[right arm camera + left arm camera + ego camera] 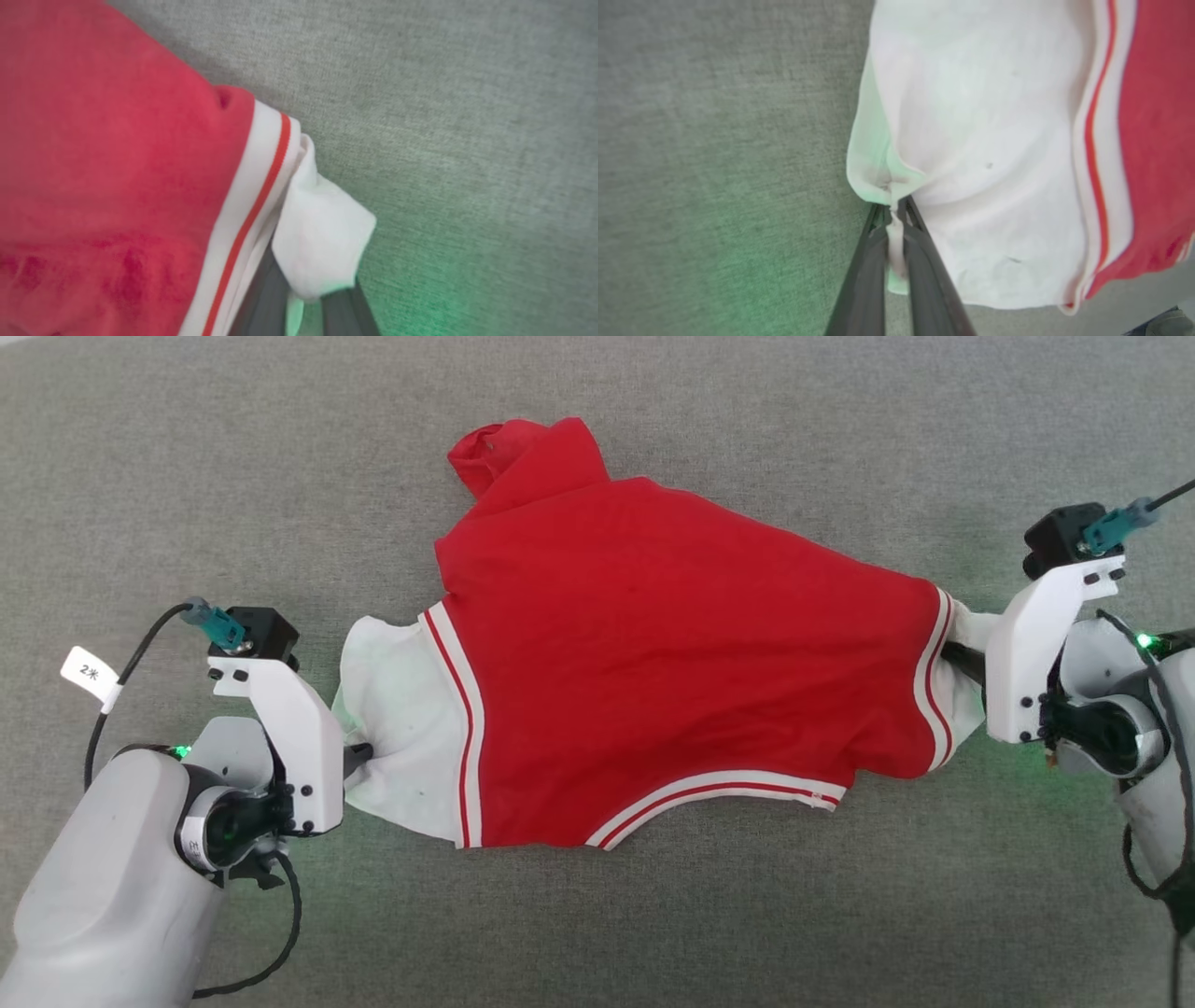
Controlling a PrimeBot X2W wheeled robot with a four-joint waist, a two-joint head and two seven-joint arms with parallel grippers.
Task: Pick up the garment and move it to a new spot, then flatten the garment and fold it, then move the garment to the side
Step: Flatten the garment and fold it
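I had the left fingers (868, 261) shut on one white sleeve end (971, 140) of the red shirt (672, 672) and the right fingers (264, 303) pinching the other, to pull it flat.

The right gripper's (310, 280) fingertips are hiding under the garment's (653, 663) white sleeve end. In the head view the left gripper (359, 758) is showing just a dark stub past its white mount. Both arms are running off that view, at the near left corner and the right edge. The cable tag's (91, 674) writing is reading too small. A dark shape (1164, 324) is getting cut off at the left wrist view's corner.
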